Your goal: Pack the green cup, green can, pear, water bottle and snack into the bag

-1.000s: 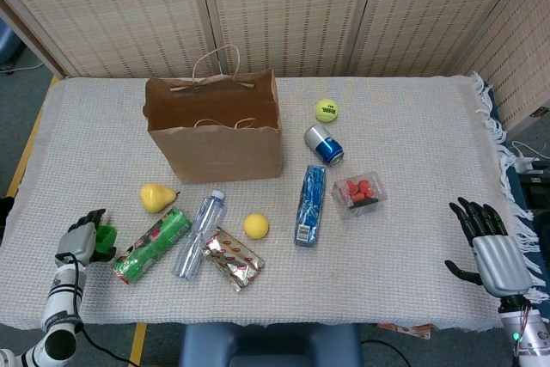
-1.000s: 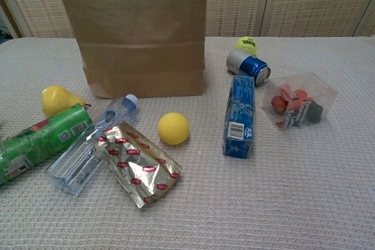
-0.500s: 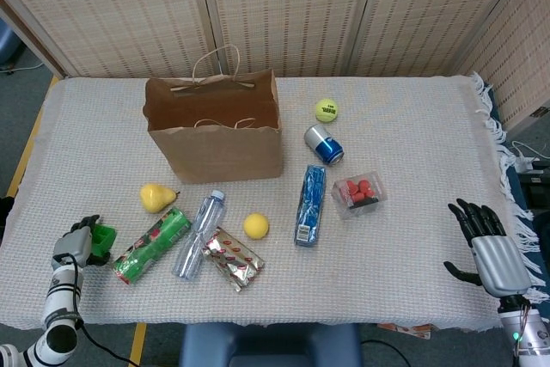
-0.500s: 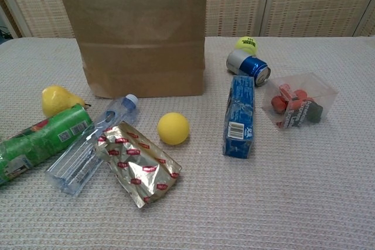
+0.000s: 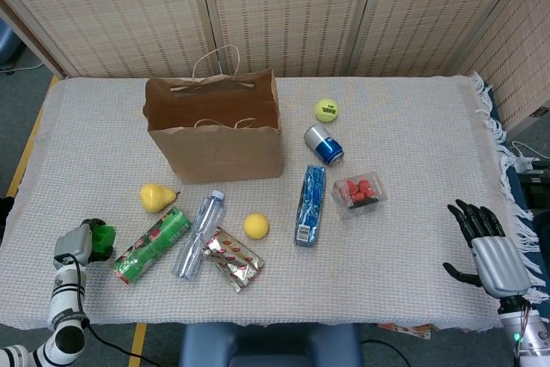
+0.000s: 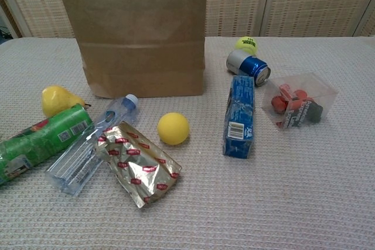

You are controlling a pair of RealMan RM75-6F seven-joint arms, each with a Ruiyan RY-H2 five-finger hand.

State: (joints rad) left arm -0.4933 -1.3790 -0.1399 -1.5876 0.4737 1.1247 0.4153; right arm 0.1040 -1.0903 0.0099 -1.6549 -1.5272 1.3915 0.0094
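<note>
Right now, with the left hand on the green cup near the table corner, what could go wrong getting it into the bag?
1. The left hand grips the green cup near the table's front-left edge; a slip could drop it off the table.
2. The green can and pear lie between cup and bag; a low carry may knock them rolling.
3. The bag stands unsupported and could tip if its rim is bumped.

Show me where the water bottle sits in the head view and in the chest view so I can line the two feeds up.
Head view: water bottle lies left of centre, cap toward the paper bag.
Chest view: water bottle lies at lower left, cap up-right.
Shared landmark: the yellow ball lies just right of it in both.
</note>
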